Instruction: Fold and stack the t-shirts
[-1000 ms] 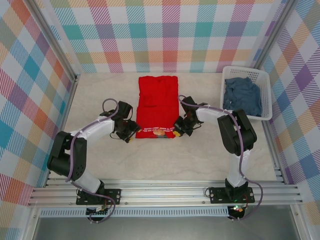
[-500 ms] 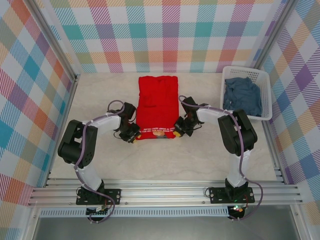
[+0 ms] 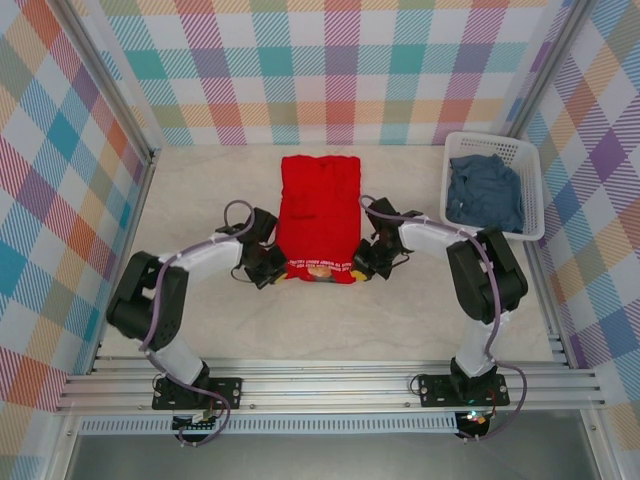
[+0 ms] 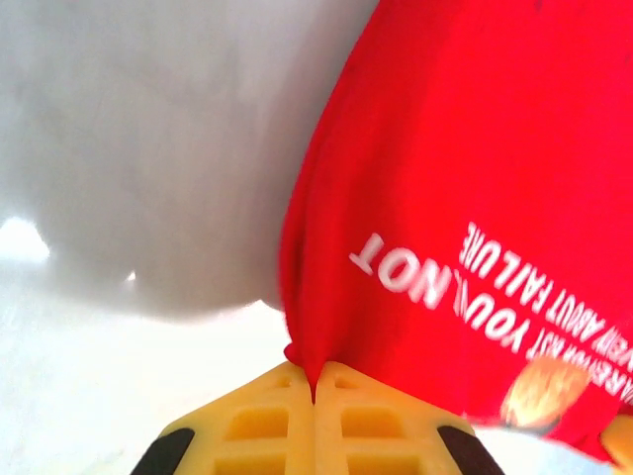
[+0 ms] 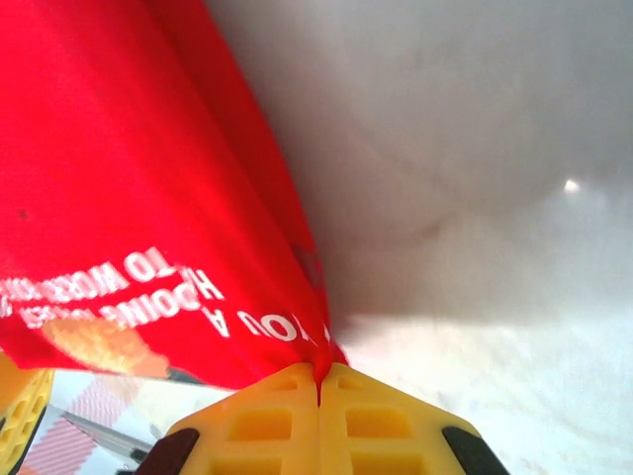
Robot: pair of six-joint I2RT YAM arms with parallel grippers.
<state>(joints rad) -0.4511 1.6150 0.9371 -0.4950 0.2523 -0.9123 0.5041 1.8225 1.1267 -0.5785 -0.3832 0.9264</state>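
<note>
Plaid walls (image 3: pixel 340 70) in pastel checks are seen around a pale table (image 3: pixel 200 190). On the middle of the table the red shirt (image 3: pixel 318 210) is laid out as a long folded strip, with its print and white lettering at the near end. That near end is held just off the table at both corners, and a shadow is cast beneath it. The left gripper (image 3: pixel 278 272) is shut on the near left corner; in the left wrist view the yellow fingers (image 4: pixel 257 426) are pressed together with a pinch of red cloth caught between them. The right gripper (image 3: pixel 358 268) is closed likewise on the near right corner, and in the right wrist view the cloth is seen drawn up from the closed tips. A white basket (image 3: pixel 482 138) is set at the far right of the table, well apart from the red shirt. The blue-grey shirt (image 3: pixel 483 192) is seen crumpled inside it.
</note>
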